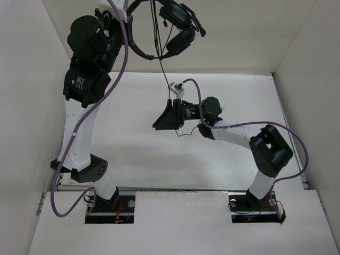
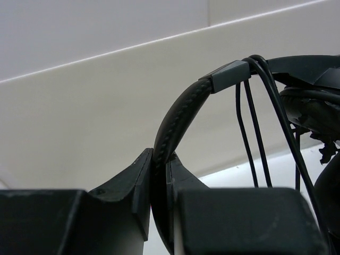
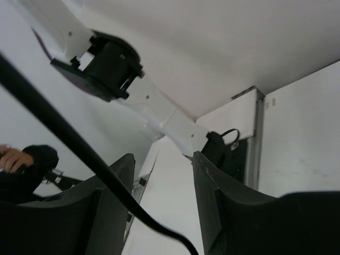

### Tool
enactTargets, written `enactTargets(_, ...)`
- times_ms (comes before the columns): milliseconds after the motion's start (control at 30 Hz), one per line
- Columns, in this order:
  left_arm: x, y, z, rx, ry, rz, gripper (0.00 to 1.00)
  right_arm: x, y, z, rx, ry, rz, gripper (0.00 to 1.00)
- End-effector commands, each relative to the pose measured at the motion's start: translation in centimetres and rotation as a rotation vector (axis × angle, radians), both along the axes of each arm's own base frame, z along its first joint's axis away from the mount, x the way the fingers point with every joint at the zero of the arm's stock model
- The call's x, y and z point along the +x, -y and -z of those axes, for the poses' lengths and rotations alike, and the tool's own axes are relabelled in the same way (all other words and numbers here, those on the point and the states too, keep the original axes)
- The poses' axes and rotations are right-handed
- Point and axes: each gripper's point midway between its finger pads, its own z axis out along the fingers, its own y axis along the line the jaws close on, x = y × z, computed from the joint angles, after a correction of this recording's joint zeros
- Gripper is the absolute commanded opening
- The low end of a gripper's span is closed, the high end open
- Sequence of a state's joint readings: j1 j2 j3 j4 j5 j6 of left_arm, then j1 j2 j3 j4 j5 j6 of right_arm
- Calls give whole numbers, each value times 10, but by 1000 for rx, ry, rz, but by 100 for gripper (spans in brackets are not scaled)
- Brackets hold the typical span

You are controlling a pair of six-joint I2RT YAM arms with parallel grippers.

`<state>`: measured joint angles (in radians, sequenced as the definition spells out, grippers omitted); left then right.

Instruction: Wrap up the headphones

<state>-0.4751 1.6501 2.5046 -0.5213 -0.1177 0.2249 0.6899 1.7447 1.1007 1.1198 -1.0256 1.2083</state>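
Top view: one pair of headphones (image 1: 178, 26) hangs at 12 o'clock above the surface (image 1: 127, 154), pinched by the left claw (image 1: 122, 16). Its single cable (image 1: 159, 61) drops toward the right claw (image 1: 161, 121) at centre.

Left wrist: the left claw (image 2: 159, 170) is pressed onto the headband (image 2: 178, 117).

Right wrist: the right claw (image 3: 162, 180) is spread, with one cable (image 3: 69, 133) strand crossing at 9 o'clock, unpinched.

The left arm (image 1: 79, 133) and right arm (image 1: 241, 137) have white shells, black joints, thick purple cables (image 1: 121, 61) and black bases (image 1: 109, 211) at six o'clock; the right gripper (image 3: 162, 170) is black.
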Motion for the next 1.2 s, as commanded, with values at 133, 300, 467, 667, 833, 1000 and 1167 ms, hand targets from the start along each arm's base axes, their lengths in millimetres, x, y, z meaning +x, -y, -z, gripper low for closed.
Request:
enactTargets(133,-14,-53,-65,-169,215,-163,0,-61,0,-16,74,135,-188,46)
enactTargets(300,0,-70,-58,-155,229,-232,0,-72,5,-21,87,196,-207,30)
enactTargets(467,13,-79,-47,-106,239,-278,0,-84,15,-34,101,296,-242,7)
enactTargets(667,28,-87,-25,-43,211,-335,0,-77,26,-66,88,380,-225,3)
enactTargets(833,43,-87,5,50,156,-378,0,-38,43,-97,45,436,-97,3)
enactTargets(1000,61,-69,58,160,51,-366,0,5,53,-122,-11,516,61,3)
enactTargets(1167,66,-41,111,264,-57,-302,0,51,61,-133,-119,662,261,3)
